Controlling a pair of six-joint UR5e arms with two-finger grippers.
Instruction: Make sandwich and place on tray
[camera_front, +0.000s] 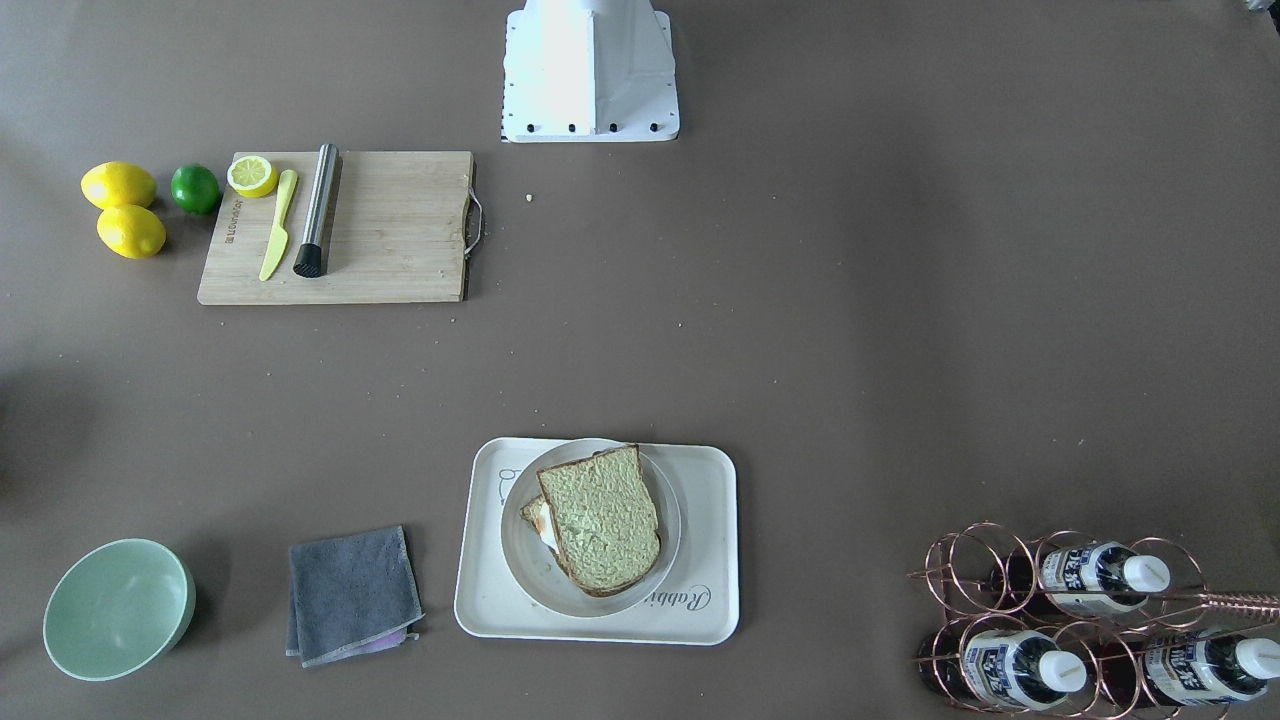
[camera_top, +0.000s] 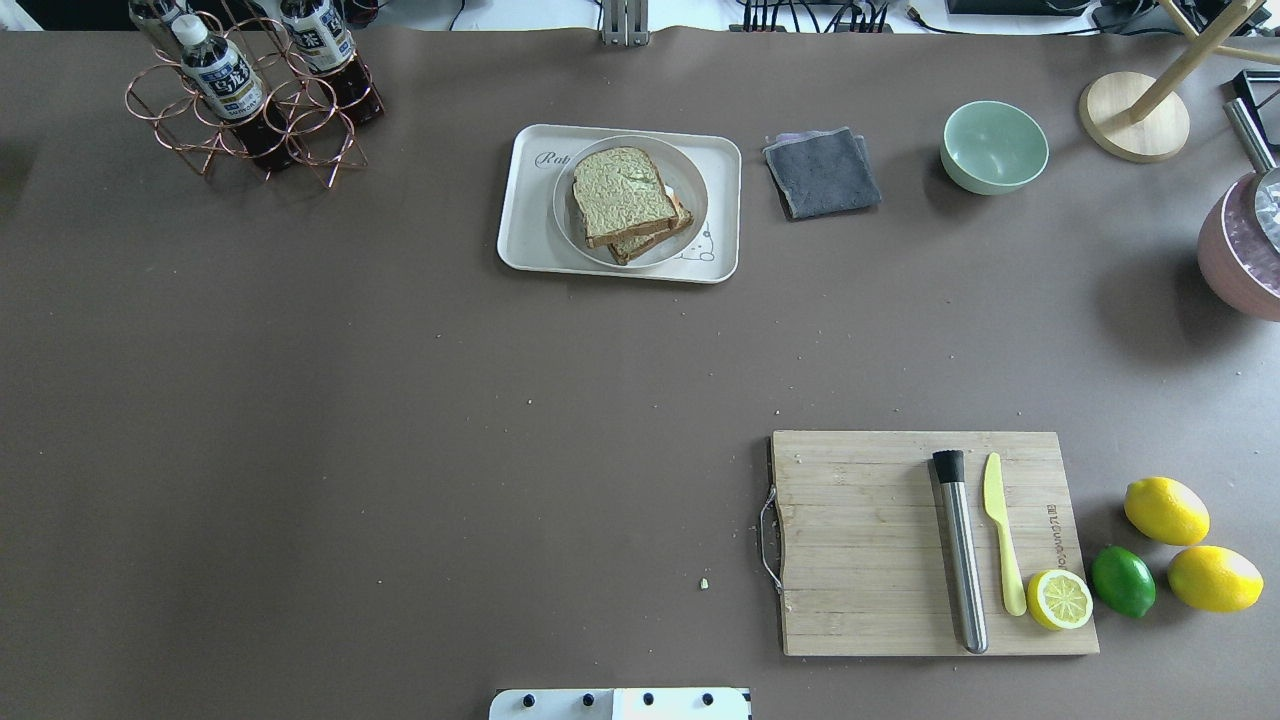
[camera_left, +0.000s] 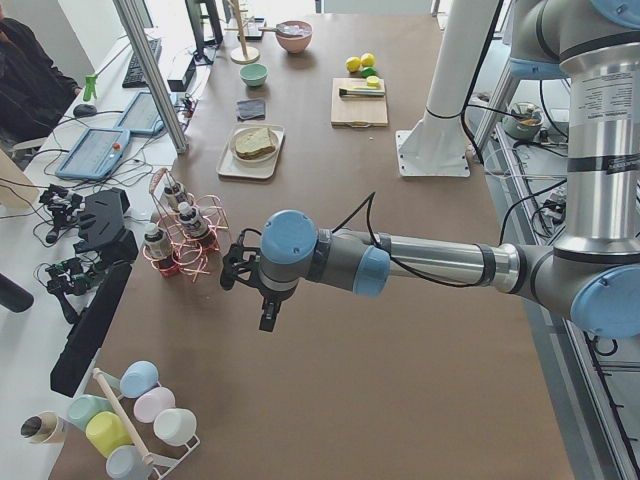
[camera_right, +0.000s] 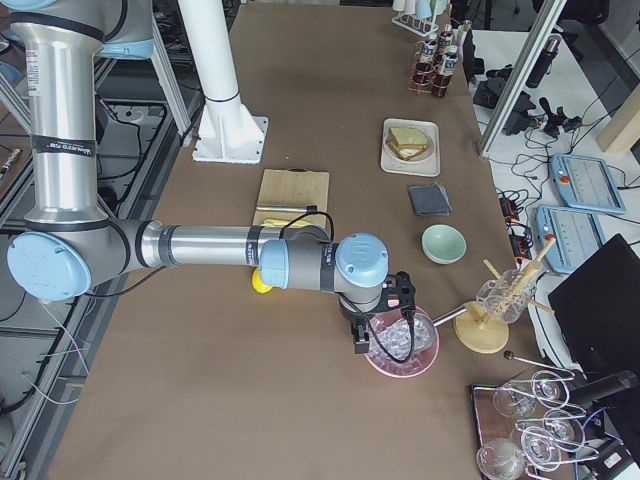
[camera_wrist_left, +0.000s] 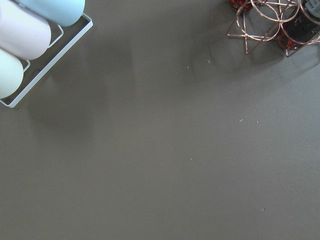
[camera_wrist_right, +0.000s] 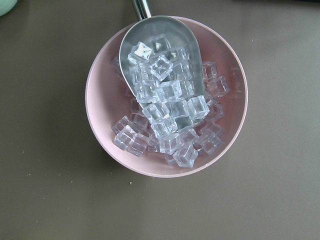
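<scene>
Sandwich (camera_front: 603, 515): egg between slices, on plate (camera_front: 528, 572), plate on tray (camera_front: 703, 488). Left gripper (camera_left: 262, 305), right gripper (camera_right: 362, 335): well apart from it; both are empty; I cannot tell whether either is open or closed. I judge placement done; any retreat should avoid the tray.

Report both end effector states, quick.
Left end effector: empty; open or closed cannot be told, it shows only in the side view.
Right end effector: empty; open or closed cannot be told, side view only; it hangs over the pink bowl.
</scene>
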